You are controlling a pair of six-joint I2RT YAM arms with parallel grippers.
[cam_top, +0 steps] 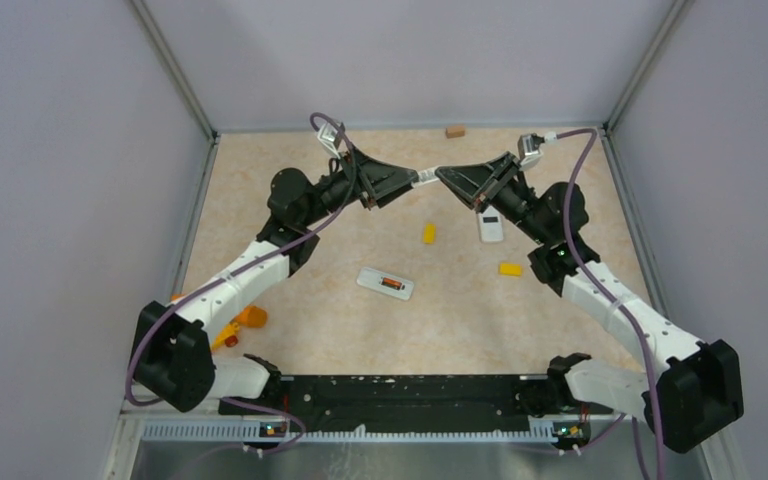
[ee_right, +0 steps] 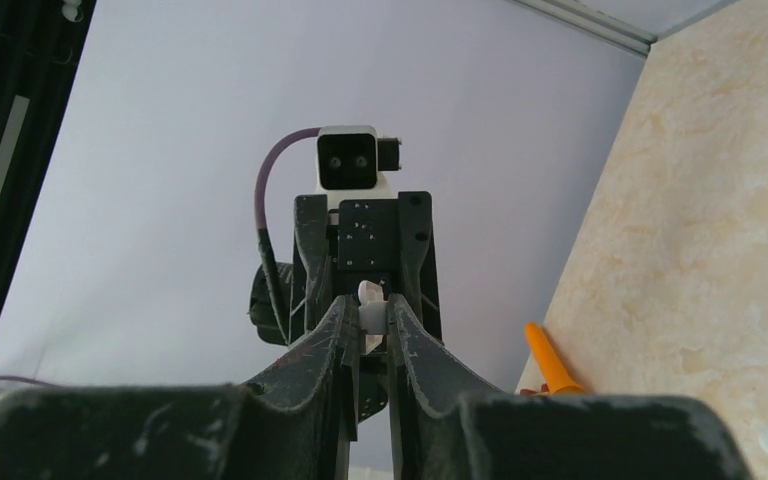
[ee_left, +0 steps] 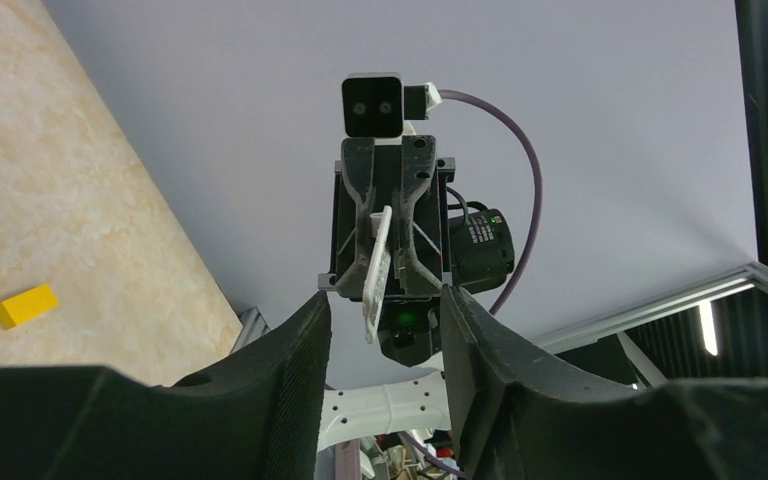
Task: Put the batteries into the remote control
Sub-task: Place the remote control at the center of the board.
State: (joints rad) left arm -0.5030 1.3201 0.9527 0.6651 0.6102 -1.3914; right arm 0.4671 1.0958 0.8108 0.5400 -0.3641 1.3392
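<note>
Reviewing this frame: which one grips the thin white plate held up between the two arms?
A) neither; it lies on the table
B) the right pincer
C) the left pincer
B: the right pincer is pinched shut on the white plate, while the left pincer has its fingers apart on either side of it.

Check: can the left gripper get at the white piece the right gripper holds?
Probably yes. The left gripper faces the right gripper head-on; the white piece sticks out toward its parted fingers, with nothing in the way.
</note>
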